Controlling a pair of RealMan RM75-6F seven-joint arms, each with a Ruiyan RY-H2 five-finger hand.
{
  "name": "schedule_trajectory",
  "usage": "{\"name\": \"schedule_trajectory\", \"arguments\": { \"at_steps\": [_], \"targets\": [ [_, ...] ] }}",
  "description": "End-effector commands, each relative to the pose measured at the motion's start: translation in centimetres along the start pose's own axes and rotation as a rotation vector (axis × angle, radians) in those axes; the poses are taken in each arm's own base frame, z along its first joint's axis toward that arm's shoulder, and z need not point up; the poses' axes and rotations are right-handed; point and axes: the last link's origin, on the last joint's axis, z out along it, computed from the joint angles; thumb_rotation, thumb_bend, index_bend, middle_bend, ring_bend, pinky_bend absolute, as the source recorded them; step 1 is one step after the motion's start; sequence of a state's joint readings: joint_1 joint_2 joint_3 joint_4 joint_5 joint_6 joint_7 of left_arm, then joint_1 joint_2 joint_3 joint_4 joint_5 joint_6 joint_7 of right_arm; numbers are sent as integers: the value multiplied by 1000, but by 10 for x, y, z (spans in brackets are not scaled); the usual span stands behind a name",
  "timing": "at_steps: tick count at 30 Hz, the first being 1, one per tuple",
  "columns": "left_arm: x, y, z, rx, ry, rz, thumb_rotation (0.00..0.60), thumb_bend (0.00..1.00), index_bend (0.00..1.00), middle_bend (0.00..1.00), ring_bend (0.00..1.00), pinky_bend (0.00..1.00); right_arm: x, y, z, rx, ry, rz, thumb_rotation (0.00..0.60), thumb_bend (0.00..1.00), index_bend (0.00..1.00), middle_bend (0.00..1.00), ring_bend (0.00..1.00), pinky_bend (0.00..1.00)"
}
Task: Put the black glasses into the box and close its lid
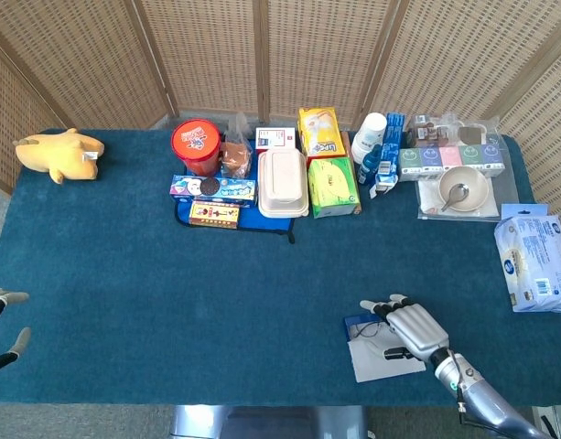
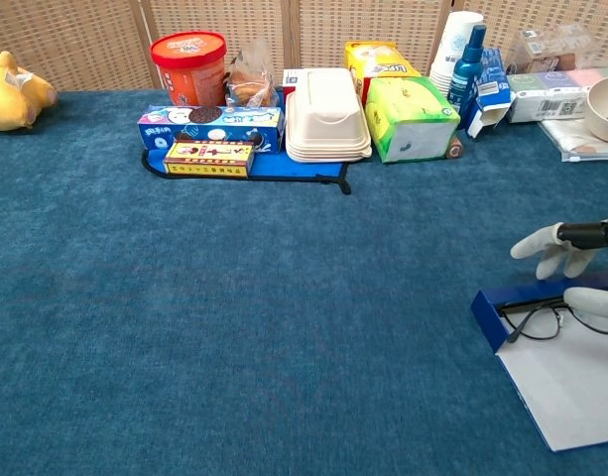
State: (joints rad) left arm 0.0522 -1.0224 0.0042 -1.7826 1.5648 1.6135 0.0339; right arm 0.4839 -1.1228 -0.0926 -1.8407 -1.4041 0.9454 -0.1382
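Glasses point(image 2: 542, 319) are lying in the open blue box point(image 2: 497, 309) at the near right of the desk point(image 1: 170, 302), their long axis running left to right under the right hand point(image 1: 410, 322), whose fingers point(image 2: 542, 241) are spreading over the frame; whether they are pinching it I cannot tell. The white lid point(image 2: 571, 382) is lying flat towards the near edge. Far off at the left edge, the left hand point(image 1: 1, 320) is hanging with fingers apart, holding nothing, while packets and a bowl point(image 1: 463, 189) are crowding the desk's far side before wicker screens point(image 1: 262, 55).
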Motion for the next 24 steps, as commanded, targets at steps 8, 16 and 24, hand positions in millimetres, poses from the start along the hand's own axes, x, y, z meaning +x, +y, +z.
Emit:
{"name": "schedule_trajectory", "arguments": {
  "at_steps": [8,16,24],
  "targets": [
    [1,0,-2,1,1,-1,600,304,308,345,222,272,3,-11,2,53,35,0,161,388,139,264,251,166],
    [1,-3,-5,13,2,-1,600,304,307,345,221,272,-2,-21,14,95,-5,-25,160,388,139,264,249,166],
    [2,-5,-6,14,5,-3,600,304,308,345,221,272,-9,-25,14,95,-31,-25,162,388,139,264,250,166]
  ]
}}
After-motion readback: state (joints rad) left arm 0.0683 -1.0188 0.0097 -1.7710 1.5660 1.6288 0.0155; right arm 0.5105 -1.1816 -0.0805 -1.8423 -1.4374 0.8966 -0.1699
